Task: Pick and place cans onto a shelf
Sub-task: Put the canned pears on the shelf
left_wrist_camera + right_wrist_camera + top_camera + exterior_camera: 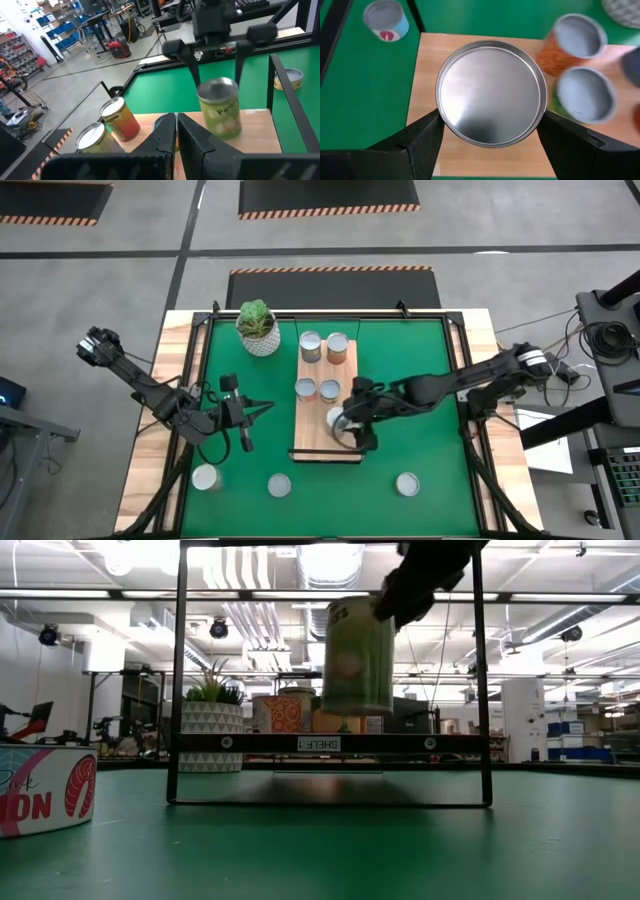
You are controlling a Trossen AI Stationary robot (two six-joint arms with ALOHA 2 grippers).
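Observation:
The wooden shelf stands mid-table on the green mat, raised on a black frame. Several cans stand on its far half. My right gripper is shut on a green-labelled can above the shelf's near part; the can also shows in the left wrist view and the right wrist view. My left gripper hovers over the mat left of the shelf, its fingers shut and empty. Three cans stand on the mat near the front edge. My right gripper pinches the green-labelled can between its two fingers, one on each side of the can's wall just below the top rim. The fingers come from above, pointing down. The can hangs about upright, lifted clear of the shelf board.
A white pot with a green plant stands at the mat's far left, beside the shelf's far end. A can with a salmon label stands close to the low camera. Black frame posts rise at the shelf's corners.

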